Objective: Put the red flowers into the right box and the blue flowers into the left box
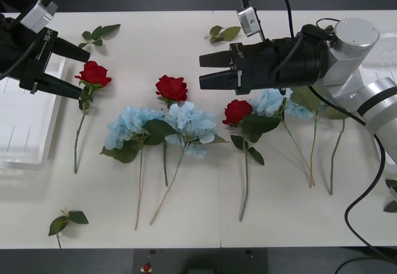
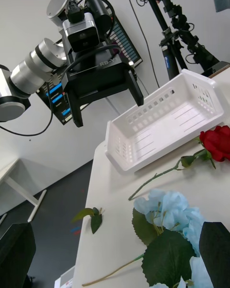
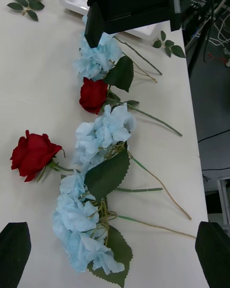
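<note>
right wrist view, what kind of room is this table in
Likely a robotics lab or test room, not a florist's. Behind the white table stand a black camera tripod and a wall panel with blue strips, and the left hand hangs open above the left box.

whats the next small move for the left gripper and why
Probably lower the open left gripper onto the red rose just beside its fingertips. All flowers lie on the table, and that rose is the nearest one.
</note>
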### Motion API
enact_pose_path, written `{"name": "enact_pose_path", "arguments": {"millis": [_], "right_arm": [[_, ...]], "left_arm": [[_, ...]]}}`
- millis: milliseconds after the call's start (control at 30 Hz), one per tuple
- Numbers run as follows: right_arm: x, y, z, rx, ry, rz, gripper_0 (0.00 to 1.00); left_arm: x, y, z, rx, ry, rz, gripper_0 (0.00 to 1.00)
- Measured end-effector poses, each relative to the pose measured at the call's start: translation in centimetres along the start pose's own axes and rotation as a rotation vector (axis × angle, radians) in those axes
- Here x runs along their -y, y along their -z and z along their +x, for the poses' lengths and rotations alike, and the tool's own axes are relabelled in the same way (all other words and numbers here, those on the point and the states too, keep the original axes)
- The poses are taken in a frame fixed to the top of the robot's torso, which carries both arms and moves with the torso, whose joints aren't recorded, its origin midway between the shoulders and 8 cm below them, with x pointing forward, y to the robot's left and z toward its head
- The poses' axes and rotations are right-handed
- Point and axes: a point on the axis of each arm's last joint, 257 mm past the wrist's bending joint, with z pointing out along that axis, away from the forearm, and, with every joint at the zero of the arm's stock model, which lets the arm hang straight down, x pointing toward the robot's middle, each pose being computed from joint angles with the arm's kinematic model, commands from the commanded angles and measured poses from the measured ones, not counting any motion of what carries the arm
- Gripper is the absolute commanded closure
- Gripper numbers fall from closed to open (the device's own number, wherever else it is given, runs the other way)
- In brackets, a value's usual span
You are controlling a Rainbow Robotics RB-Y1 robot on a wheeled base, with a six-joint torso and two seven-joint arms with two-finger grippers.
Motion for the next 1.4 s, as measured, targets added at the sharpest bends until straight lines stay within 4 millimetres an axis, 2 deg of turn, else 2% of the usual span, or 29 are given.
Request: {"name": "enact_pose_path", "arguments": {"millis": [100,200,267,467,567,633,833,933,1067,1133,1233,1400], "right_arm": [[0.0,0.0,0.2,-0.001,-0.004,0.001,0.0],[0.5,0.2,2.8,-0.02,-0.053,0.013,0.0],[0.8,0.2,3.8,-0.024,-0.075,0.027,0.0],[1.1,0.3,3.1,-0.027,-0.057,0.034,0.0],[1.2,0.6,3.2,-0.114,-0.002,0.033,0.0],[1.3,1.4,3.0,-0.195,-0.034,0.042,0.0],[1.0,6.0,0.6,-0.395,-0.552,0.194,0.0],[1.7,8.1,0.3,-0.483,-0.682,0.326,0.0],[3.3,10.8,1.1,-0.578,-0.75,0.51,0.0],[4.4,13.1,2.0,-0.613,-0.779,0.615,0.0],[5.9,16.8,3.1,-0.636,-0.84,0.774,0.0],[7.6,22.3,3.4,-0.617,-0.865,0.946,0.0]], "left_arm": [[-0.4,0.0,-0.2,0.007,-0.001,-0.017,0.0],[-1.1,0.0,0.1,-0.006,-0.001,-0.044,0.0],[-1.8,0.1,0.7,-0.029,-0.002,-0.071,0.0],[-3.5,0.4,2.6,-0.104,-0.004,-0.136,0.0],[-3.9,0.5,3.6,-0.144,-0.003,-0.155,0.0],[-4.3,0.7,4.3,-0.173,0.016,-0.171,0.0],[-5.2,1.3,6.2,-0.223,0.269,-0.239,0.0],[-5.5,1.6,7.0,-0.252,0.278,-0.26,0.0],[-6.1,2.1,8.2,-0.275,0.432,-0.314,0.0],[-6.3,2.4,8.8,-0.281,0.529,-0.346,0.0],[-6.9,2.7,9.5,-0.294,0.582,-0.385,0.0],[-7.9,2.2,11.5,-0.318,0.73,-0.475,0.0]]}}
